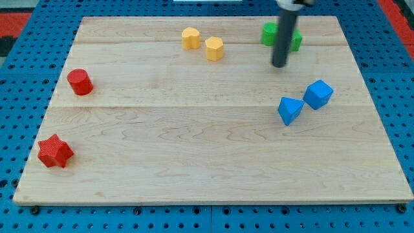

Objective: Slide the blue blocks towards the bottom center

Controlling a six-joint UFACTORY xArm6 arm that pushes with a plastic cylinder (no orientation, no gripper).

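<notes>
blue triangular block (290, 110): right half of the board, about mid-depth; wedge-like, one corner pointing near-left.
blue cube (318, 94): just right of and slightly farther than the triangular one; the two look touching or nearly so, can't tell which.
my tip (279, 65): on the board, farther than both blue blocks and a bit left of them, apart from both. No hand or jaws on this rig, just a bare rod, grasping nothing.
handling (judgement): small, rigid, light-looking blocks on smooth wood; should slide easily, may spin if pushed off-centre. No gripping, push only.
contact spot (judgement): far-right faces, since bottom centre lies near and left; the cube pushed from its far-right side could carry the triangle along, or the pair could split.
green blocks (292, 40): far right, a cylinder left of the rod and another partly hidden behind the rod, its shape unclear.
yellow blocks (191, 38), (214, 48): far centre, side by side, well apart from the blues.
red cylinder (80, 82): left, mid-depth.
red star block (54, 151): near left.
in the way: nothing between the blues and near centre.
board (194, 181): wood.
</notes>
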